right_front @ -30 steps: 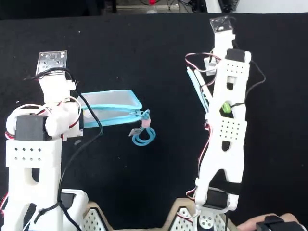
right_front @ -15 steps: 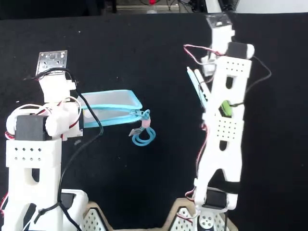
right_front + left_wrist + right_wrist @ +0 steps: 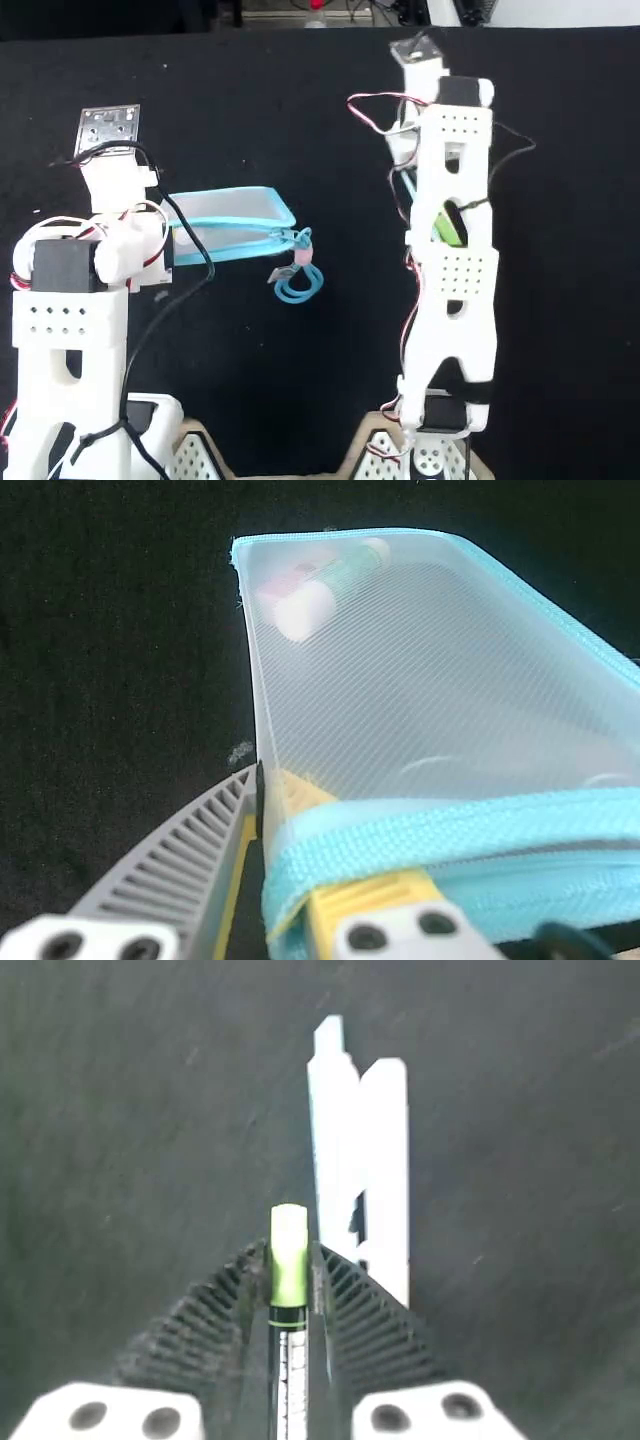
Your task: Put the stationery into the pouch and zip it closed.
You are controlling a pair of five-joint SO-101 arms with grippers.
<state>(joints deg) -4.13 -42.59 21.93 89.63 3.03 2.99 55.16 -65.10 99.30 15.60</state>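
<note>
With the right claw [image 3: 290,1252] clamped on 1 green-capped marker [image 3: 289,1228] and the left claw [image 3: 262,800] pinching the translucent, turquoise-zipped mesh pouch [image 3: 420,700] lying on the black table [image 3: 300,120], we should align the marker with the pouch mouth before releasing.

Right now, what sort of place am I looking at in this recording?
Likely a lab bench set up for robot trials: a black table with a white left arm and right arm side by side, the left tool holding a pouch, and the right tool holding a pen.
</note>
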